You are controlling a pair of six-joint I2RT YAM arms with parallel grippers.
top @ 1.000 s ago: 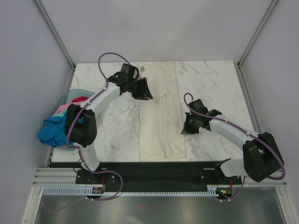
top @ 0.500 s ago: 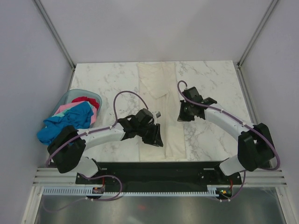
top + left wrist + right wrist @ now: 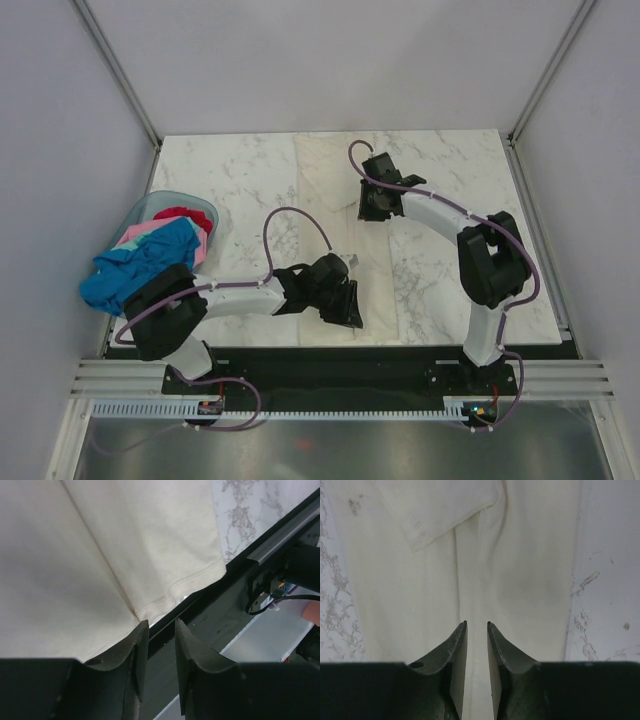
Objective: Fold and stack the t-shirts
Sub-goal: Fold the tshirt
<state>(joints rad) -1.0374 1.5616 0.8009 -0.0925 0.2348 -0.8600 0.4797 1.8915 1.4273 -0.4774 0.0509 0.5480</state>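
Presently, from the left: the basket (image 3: 150, 203) and the coloured t-shirts (image 3: 140, 268) heaped over it sit well off to the left gripper's (image 3: 346, 306) left, apart from both arms.

The left gripper has swung from around the middle of the cream t-shirt (image 3: 330, 215) back to its near hem. Its jaws stand part open with nothing between them. The hem's fold line ends just at the left fingertip, and the black rail shows through the gap.

The right gripper (image 3: 372, 205) has travelled up the strip to around its middle and released from shut. Its jaws stand slightly apart and empty above the cloth, and a folded-in sleeve lies ahead and to the left of the tips.

Judgement: the cream shirt lies as a long, narrow strip, and one arm is posted at the near hem and the other around the middle, so a cross fold looks due.

Clearances: the near hem lies almost at the edge of the table (image 3: 250, 190), so there is little room behind the left gripper. Bare marble lies on both flanks of the strip, more of it to the right gripper's right.
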